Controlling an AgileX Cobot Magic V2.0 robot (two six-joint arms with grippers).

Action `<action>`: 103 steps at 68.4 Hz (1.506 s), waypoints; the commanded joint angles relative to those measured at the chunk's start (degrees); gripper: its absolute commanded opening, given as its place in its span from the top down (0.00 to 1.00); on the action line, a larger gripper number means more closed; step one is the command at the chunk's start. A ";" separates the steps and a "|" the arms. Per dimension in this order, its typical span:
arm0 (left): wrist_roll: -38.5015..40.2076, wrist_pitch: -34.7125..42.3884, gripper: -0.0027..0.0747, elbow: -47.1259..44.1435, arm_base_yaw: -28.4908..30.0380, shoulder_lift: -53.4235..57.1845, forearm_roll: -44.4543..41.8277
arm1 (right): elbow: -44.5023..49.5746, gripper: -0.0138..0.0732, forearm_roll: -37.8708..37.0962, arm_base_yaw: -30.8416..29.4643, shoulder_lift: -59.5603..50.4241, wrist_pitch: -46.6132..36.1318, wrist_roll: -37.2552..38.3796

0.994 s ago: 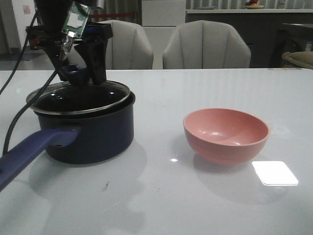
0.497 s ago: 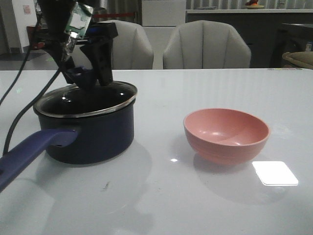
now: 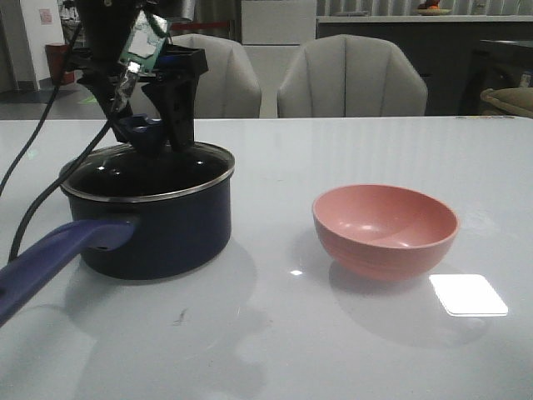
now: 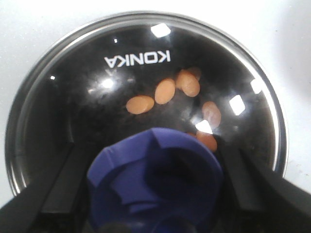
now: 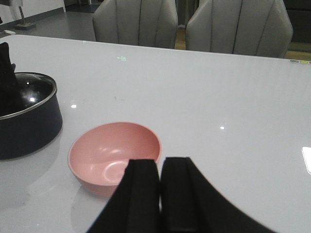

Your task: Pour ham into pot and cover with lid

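The dark navy pot (image 3: pixel 158 233) with its purple-blue handle (image 3: pixel 50 258) stands at the left of the table. The glass lid (image 3: pixel 150 169) lies level on the pot's rim. My left gripper (image 3: pixel 150 133) is shut on the lid's blue knob (image 4: pixel 155 179), one finger on each side of it. In the left wrist view several orange-pink ham pieces (image 4: pixel 165 91) show through the glass on the pot's bottom. My right gripper (image 5: pixel 160 162) is shut and empty, well above the table beside the pink bowl.
The salmon-pink bowl (image 3: pixel 385 229) stands empty right of the pot, also in the right wrist view (image 5: pixel 114 150). The pot shows there too (image 5: pixel 29 126). Two grey chairs (image 3: pixel 350 75) stand behind the table's far edge. A black cable (image 3: pixel 33 200) hangs left of the pot.
The lid was tilted and partly off the pot's rim. My left gripper has moved it right and down, and it now lies level on the pot.
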State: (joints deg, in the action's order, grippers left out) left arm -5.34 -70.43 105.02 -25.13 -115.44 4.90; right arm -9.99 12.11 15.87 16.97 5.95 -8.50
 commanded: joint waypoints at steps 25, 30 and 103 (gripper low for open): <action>0.48 -2.33 0.25 1.30 -0.69 2.84 -0.57 | -1.58 0.65 0.20 0.04 0.37 -4.73 -0.65; 0.48 -2.33 0.16 1.30 -0.69 2.84 -0.87 | -1.58 0.65 0.20 0.04 0.37 -4.73 -0.65; -0.20 9.76 0.11 -17.97 -0.69 38.84 -1.53 | -1.58 0.65 0.20 0.04 0.37 -4.73 -0.65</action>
State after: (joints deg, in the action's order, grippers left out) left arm -5.53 -66.99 91.49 -25.33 -84.36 3.16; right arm -9.99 12.11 15.87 16.97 5.95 -8.50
